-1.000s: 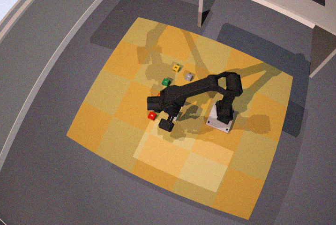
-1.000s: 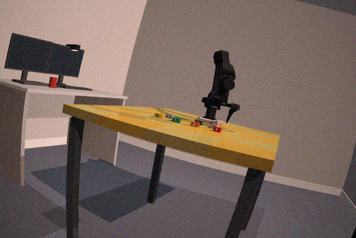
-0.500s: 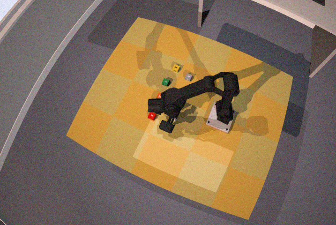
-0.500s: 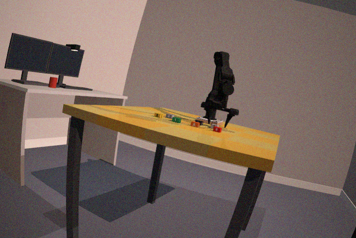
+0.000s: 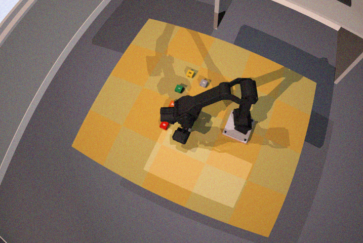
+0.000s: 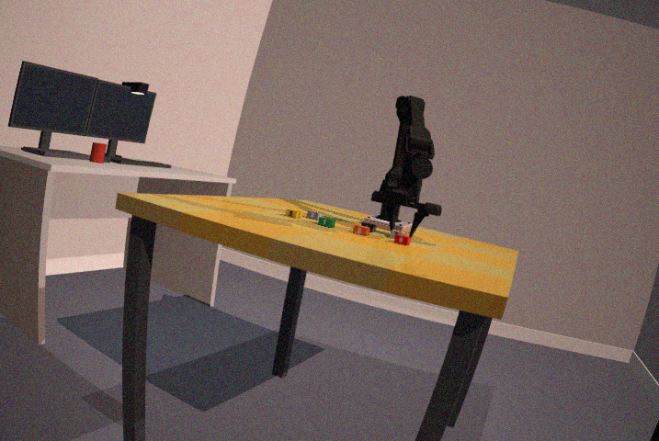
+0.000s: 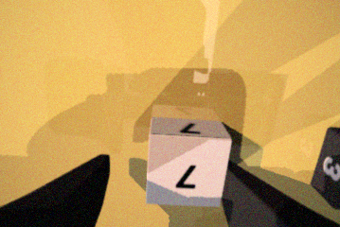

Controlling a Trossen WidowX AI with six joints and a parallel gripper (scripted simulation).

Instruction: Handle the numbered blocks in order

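The white block [image 7: 186, 167] [image 6: 395, 234] showing a 7 stands on the table between my fingers. My gripper [image 7: 165, 166] [image 6: 402, 232] is open around it: the right finger is at or very near the block's side, while a gap shows to the left finger. The dark block [image 7: 335, 167] [image 6: 369, 227] with a 3 stands to the right in the wrist view. The red block [image 5: 164, 125] [image 6: 402, 240], orange block [image 5: 171, 104] [image 6: 361, 230], green block [image 5: 178, 88] [image 6: 326, 221], grey block [image 5: 203, 83] [image 6: 313, 214] and yellow block [image 5: 190, 73] [image 6: 294, 213] stand apart; their digits are too small to read.
The arm's pale base plate [image 5: 234, 134] is bolted to the checkered table [image 5: 124, 149] [image 6: 444, 267]. The arm hides part of the orange block in the top view. A desk [image 6: 194, 175] with monitors and a red cup [image 6: 98, 152] stands beyond the table.
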